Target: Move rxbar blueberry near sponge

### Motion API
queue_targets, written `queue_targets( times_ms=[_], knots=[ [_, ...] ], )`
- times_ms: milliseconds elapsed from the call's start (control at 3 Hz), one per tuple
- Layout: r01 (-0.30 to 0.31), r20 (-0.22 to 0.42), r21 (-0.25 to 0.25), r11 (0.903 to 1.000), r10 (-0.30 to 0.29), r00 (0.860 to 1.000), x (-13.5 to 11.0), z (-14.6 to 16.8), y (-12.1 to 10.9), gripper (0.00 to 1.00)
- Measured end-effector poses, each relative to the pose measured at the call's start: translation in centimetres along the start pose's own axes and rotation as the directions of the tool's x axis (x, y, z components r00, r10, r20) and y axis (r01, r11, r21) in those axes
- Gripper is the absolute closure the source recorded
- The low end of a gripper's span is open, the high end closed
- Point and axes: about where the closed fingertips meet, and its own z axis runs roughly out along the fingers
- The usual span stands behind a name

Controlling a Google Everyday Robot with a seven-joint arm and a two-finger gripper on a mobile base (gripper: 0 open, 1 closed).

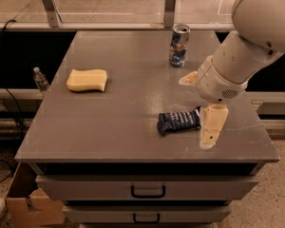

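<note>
- The rxbar blueberry [178, 121] is lying flat on the grey table [109, 127], right of centre and near the front edge, with a strip of bare top showing between it and that edge.
- The gripper [195, 112] is hanging low over the table at the bar's right end. It is standing open and gripping nothing. One pale finger [212, 127] is pointing down just beside the bar's crimped end (whether they are touching, I cannot tell), and the other is poking out up and to the left of the wrist.
- The sponge [87, 80] is sitting well apart on the left side, near the left edge and further back than the bar.
- Bare tabletop is stretching between bar and sponge, with nothing lying across it.
- A blue-and-silver can [179, 45] is standing upright toward the back, behind the bar and off that stretch.
- The white arm [247, 46] is reaching in from the upper right, covering the table's right side.
- Off the table, a small bottle [39, 79] is standing beyond the left edge, a cardboard box [26, 203] is sitting on the floor at lower left, and drawers [147, 188] are facing front below the top.
</note>
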Motion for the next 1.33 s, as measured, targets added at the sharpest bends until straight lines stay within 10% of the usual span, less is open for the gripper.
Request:
queue_targets(
  times_ms=[1333],
  knots=[
    [0.006, 0.019, -0.049, 0.9988, -0.005, 1.0, -0.4, 1.6, 0.4, 0.87]
  ],
)
